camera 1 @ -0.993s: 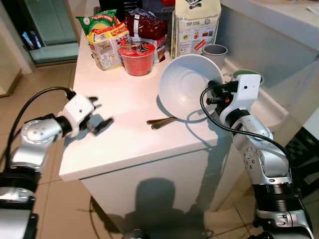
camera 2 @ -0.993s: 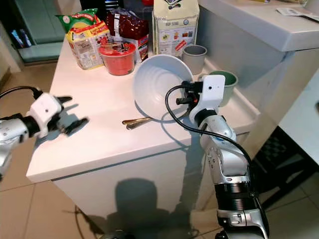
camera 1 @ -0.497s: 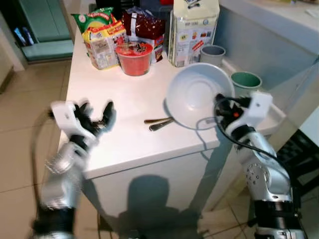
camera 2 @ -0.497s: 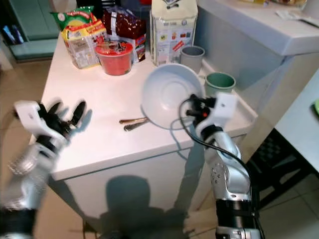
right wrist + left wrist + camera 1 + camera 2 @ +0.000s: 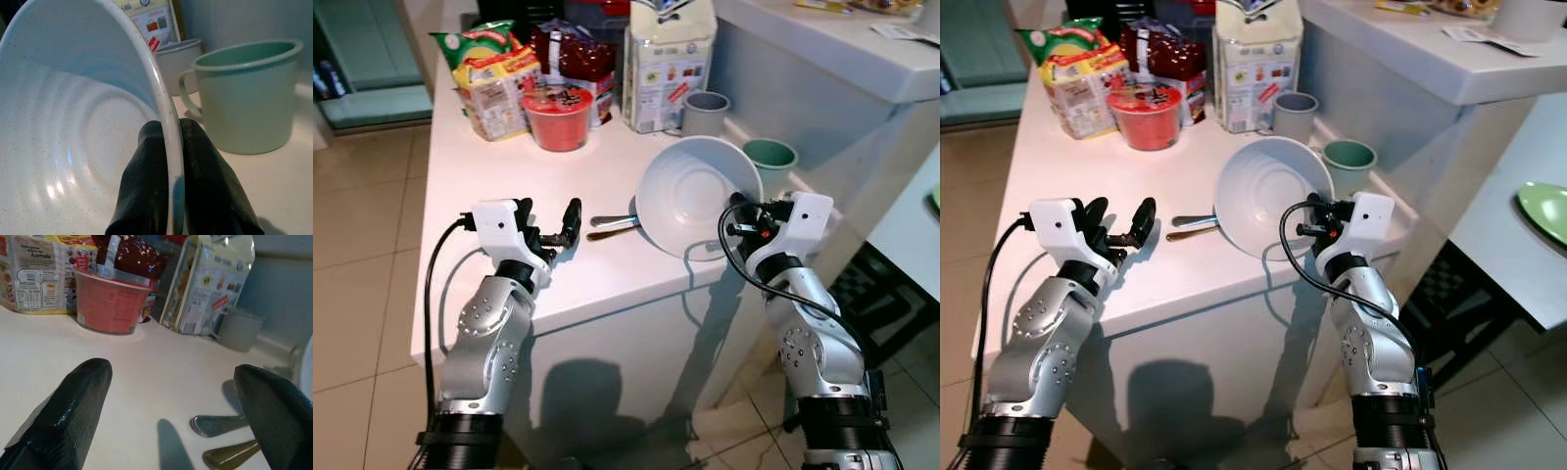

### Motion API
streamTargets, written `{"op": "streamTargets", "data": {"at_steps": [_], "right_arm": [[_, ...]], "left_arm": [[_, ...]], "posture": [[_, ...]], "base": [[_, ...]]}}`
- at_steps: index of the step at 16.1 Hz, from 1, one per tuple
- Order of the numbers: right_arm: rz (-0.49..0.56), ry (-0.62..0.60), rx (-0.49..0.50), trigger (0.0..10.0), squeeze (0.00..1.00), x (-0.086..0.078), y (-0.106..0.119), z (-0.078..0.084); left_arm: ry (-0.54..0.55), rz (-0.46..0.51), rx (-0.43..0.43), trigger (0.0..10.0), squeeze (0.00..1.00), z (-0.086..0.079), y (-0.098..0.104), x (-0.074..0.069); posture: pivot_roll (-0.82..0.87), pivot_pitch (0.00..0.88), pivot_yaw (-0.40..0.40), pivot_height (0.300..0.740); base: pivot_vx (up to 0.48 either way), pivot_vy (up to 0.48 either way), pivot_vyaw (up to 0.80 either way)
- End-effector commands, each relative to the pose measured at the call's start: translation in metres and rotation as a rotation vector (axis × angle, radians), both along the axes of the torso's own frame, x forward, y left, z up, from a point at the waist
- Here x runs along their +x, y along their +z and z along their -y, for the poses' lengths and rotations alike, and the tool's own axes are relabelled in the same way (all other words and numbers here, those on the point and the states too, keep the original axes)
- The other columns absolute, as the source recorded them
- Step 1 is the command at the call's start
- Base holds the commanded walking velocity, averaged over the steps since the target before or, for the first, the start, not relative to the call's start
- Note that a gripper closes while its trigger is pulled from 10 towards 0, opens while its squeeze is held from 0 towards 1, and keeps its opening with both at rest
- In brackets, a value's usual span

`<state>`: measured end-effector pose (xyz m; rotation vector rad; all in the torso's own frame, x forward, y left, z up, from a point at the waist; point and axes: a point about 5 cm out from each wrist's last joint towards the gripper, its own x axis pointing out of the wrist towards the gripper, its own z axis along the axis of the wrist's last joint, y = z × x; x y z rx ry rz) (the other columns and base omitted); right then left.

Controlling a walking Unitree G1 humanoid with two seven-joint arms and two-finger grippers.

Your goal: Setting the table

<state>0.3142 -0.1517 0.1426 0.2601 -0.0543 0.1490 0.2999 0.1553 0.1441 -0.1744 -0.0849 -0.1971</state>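
The right end effector [image 5: 166, 161] is clamped on the rim of the large white ceramic bowl [image 5: 690, 191], which it holds tilted on its edge above the white desk [image 5: 489, 176]; the mint green mug [image 5: 770, 157] stands just behind it and the grey cup [image 5: 705, 112] is further back. The left end effector [image 5: 548, 220] hovers low over the desk with its two black fingers [image 5: 73, 406] wide apart, holding nothing. Just in front of it, between it and the bowl, lie two metal spoon handles [image 5: 222, 431], and well beyond it stand the red plastic tub [image 5: 556, 116] and food packets [image 5: 489, 78].
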Motion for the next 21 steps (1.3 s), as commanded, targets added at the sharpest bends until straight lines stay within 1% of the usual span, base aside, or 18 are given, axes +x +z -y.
{"op": "streamTargets", "data": {"at_steps": [1, 2, 4, 5, 6, 8, 10, 14, 17, 19, 21], "right_arm": [[0.054, 0.000, -0.005, 0.0, 0.00, 0.004, 0.012, 0.000], [0.056, 0.000, -0.006, 0.0, 0.00, 0.004, 0.013, 0.000], [0.051, -0.002, -0.014, 0.0, 0.00, 0.005, 0.011, -0.002], [0.049, -0.001, -0.017, 0.0, 0.00, 0.004, 0.010, -0.002], [0.047, 0.000, -0.017, 0.0, 0.00, 0.004, 0.010, -0.002], [0.040, 0.004, -0.021, 0.0, 0.00, 0.003, 0.007, -0.003], [0.038, 0.005, -0.027, 0.0, 0.00, 0.003, 0.006, -0.003], [0.025, 0.008, -0.052, 0.0, 0.00, 0.001, 0.001, -0.001], [0.026, 0.016, -0.065, 0.0, 0.00, 0.001, 0.001, -0.002], [0.011, 0.033, -0.107, 0.0, 0.00, -0.001, -0.005, -0.002], [0.005, 0.037, -0.127, 0.0, 0.00, -0.003, -0.008, -0.001]], "left_arm": [[-0.008, 0.023, 0.024, 10.0, 0.00, 0.004, 0.007, 0.001], [-0.008, 0.023, 0.028, 10.0, 0.00, 0.004, 0.008, 0.001], [-0.027, 0.013, 0.068, 10.0, 0.00, 0.007, 0.010, 0.002], [-0.029, 0.024, 0.087, 10.0, 0.00, 0.008, 0.011, 0.002], [-0.032, 0.028, 0.094, 10.0, 0.00, 0.008, 0.011, 0.002], [-0.046, 0.021, 0.145, 10.0, 0.00, 0.010, 0.011, 0.003], [-0.051, 0.018, 0.160, 10.0, 0.00, 0.011, 0.010, 0.002], [-0.056, 0.013, 0.166, 10.0, 0.00, 0.013, 0.009, 0.002], [-0.061, 0.015, 0.183, 10.0, 0.00, 0.014, 0.009, 0.002], [-0.070, 0.012, 0.185, 10.0, 0.00, 0.016, 0.008, 0.002], [-0.076, 0.008, 0.188, 10.0, 0.00, 0.018, 0.006, 0.000]], "posture": [[0.06, 0.000, 0.010, 0.740], [0.06, 0.000, 0.017, 0.740], [0.06, 0.000, 0.020, 0.740], [0.06, 0.000, 0.021, 0.740], [0.06, 0.000, 0.021, 0.740], [0.06, 0.000, 0.021, 0.740], [0.06, 0.000, 0.023, 0.740], [0.06, 0.000, 0.021, 0.740], [0.06, 0.000, 0.024, 0.740], [0.06, 0.000, 0.023, 0.740], [0.05, 0.000, 0.024, 0.740]], "base": [[-0.480, 0.000, 0.00], [-0.480, 0.000, 0.00], [-0.480, 0.000, 0.00], [-0.480, 0.000, 0.00], [0.000, 0.000, 0.00], [0.000, 0.000, 0.00], [0.000, 0.000, 0.00], [0.000, 0.000, 0.00], [0.000, 0.000, 0.00], [0.000, 0.000, 0.00], [0.000, 0.000, 0.00]]}}
